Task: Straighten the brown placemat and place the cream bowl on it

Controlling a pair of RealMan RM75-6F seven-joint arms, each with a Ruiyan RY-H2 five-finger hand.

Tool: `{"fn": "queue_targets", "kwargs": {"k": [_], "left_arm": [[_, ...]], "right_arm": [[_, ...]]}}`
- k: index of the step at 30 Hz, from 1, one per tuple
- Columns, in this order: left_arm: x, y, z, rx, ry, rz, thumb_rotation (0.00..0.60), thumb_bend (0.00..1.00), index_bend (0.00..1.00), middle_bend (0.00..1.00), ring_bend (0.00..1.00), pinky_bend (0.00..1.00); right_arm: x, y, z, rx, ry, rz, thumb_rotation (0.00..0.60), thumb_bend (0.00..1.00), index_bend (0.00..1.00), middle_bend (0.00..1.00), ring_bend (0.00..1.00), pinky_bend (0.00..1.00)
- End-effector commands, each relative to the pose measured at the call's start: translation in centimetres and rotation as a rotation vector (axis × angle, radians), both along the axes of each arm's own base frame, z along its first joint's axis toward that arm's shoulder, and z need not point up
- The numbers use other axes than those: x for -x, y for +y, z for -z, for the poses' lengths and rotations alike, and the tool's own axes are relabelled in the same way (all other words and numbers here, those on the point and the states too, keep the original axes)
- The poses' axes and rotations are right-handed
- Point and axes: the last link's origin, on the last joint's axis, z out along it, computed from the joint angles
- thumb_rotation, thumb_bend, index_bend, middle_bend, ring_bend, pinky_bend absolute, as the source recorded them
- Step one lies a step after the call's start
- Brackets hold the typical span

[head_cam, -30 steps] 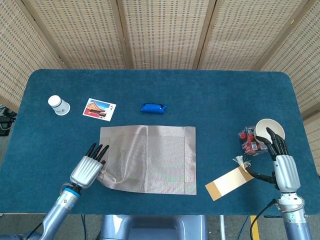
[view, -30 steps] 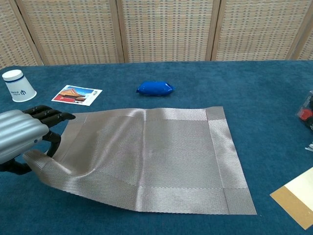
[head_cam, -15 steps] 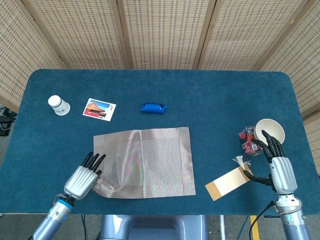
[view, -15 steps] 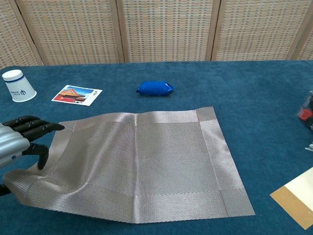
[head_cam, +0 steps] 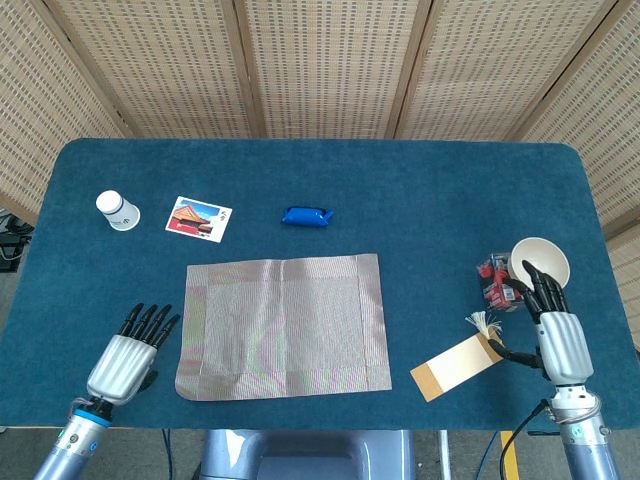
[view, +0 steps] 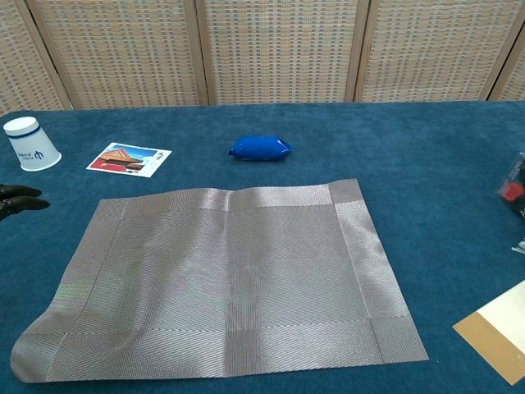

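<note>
Brown placemat [head_cam: 283, 326] lies flat just beside the empty, spread left hand [head_cam: 126, 354].

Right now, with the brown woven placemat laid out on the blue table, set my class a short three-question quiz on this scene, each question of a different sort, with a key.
1. True or false: the cream bowl already stands on the brown woven placemat.
2. Which thing lies nearest the placemat's far edge? A) white paper cup B) blue packet C) picture card
3. Fill in: the left hand is ____ of the placemat, touching nothing.

Key
1. False: the bowl sits on the blue table near the right hand, far to the placemat's right.
2. B
3. left; its fingers are spread and it holds nothing.
</note>
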Motion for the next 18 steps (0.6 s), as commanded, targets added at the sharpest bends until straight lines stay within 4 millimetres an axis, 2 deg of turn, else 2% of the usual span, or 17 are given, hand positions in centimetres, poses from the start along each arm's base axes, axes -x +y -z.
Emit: {"fn": "queue_targets", "kwargs": {"k": [1, 5, 9, 11, 18], "left_arm": [[0.3, -0.3, -1.5, -0.055, -0.093, -0.039, 0.6, 0.14, 0.0, 0.0, 0.0, 0.0], [0.6, 0.0, -2.7, -0.101, -0.131, -0.044, 0.6, 0.14, 0.0, 0.0, 0.0, 0.0], [0.7, 0.3, -3.3, -0.137, -0.152, -0.048, 0.6, 0.14, 0.0, 0.0, 0.0, 0.0], [0.7, 0.4, -3.3, -0.143, -0.15, -0.05, 0.6, 0.14, 0.0, 0.0, 0.0, 0.0], [0.2, 0.5, -3.5, -0.16, -0.169, -0.043, 0.6, 0.14, 0.0, 0.0, 0.0, 0.0]], "right_arm": [[0.8, -0.6, -0.7, 0.081, 0.087, 0.052, 0.6, 0.17, 0.22, 0.0, 0.0, 0.0], [1.2, -1.1, -1.5, 0.136, 0.092, 0.088, 0.6, 0.17, 0.25, 0.0, 0.0, 0.0], [1.7, -2.4, -2.8, 0.185, 0.115, 0.107, 0.6, 0.17, 0.41, 0.0, 0.0, 0.0], [1.9, -3.4, -3.5, 0.229, 0.139, 0.102, 0.6, 0.17, 0.45, 0.0, 0.0, 0.0], [3.2, -5.3, -3.7, 0.2, 0.176, 0.187, 0.6, 0.19, 0.47, 0.0, 0.0, 0.0]]}}
